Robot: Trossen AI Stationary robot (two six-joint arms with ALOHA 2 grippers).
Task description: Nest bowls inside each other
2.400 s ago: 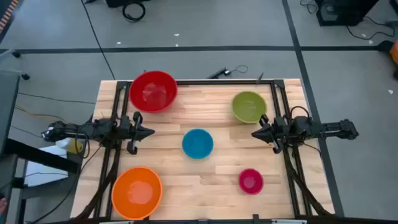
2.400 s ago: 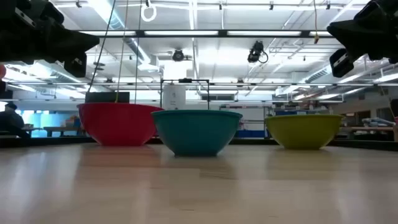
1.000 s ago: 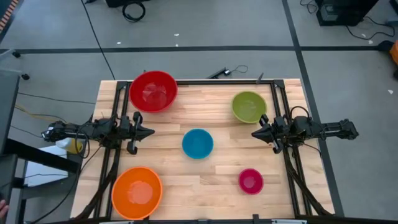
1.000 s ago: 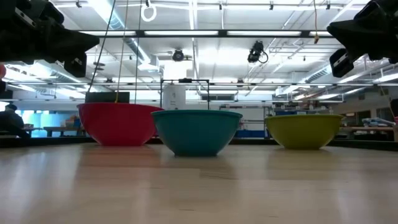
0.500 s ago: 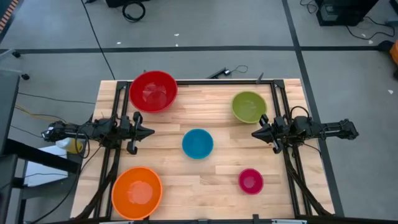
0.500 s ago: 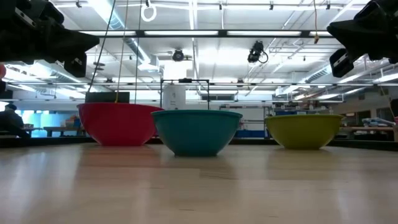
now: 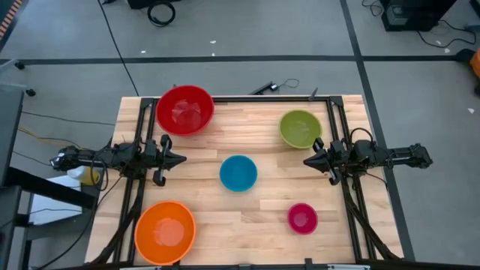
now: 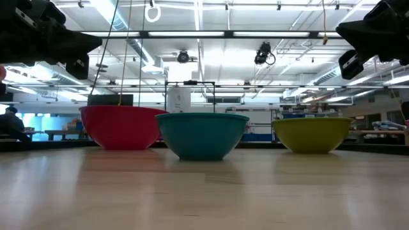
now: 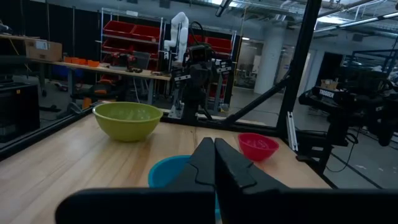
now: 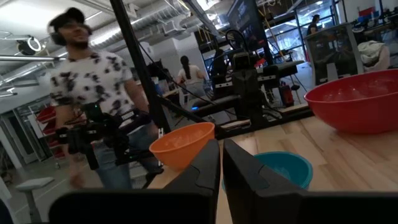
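Blue bowl (image 7: 238, 173) mid-table, apart from four others; person (image 10: 93, 106) beyond.

Pale wood desk (image 7: 262, 187), planked, smooth with a dull sheen. Five glossy plastic bowls: red bowl (image 7: 184, 109), orange bowl (image 7: 165, 231), green bowl (image 7: 300, 128), blue bowl (image 7: 238, 173), pink bowl (image 7: 302, 217), all smooth and catching light. Matt black tools, left tool (image 7: 180, 159) and right tool (image 7: 309, 161), hard plastic or metal by looks. Dark metal frame rails (image 7: 247, 98) along desk edges. Grey matt floor (image 7: 240, 30).
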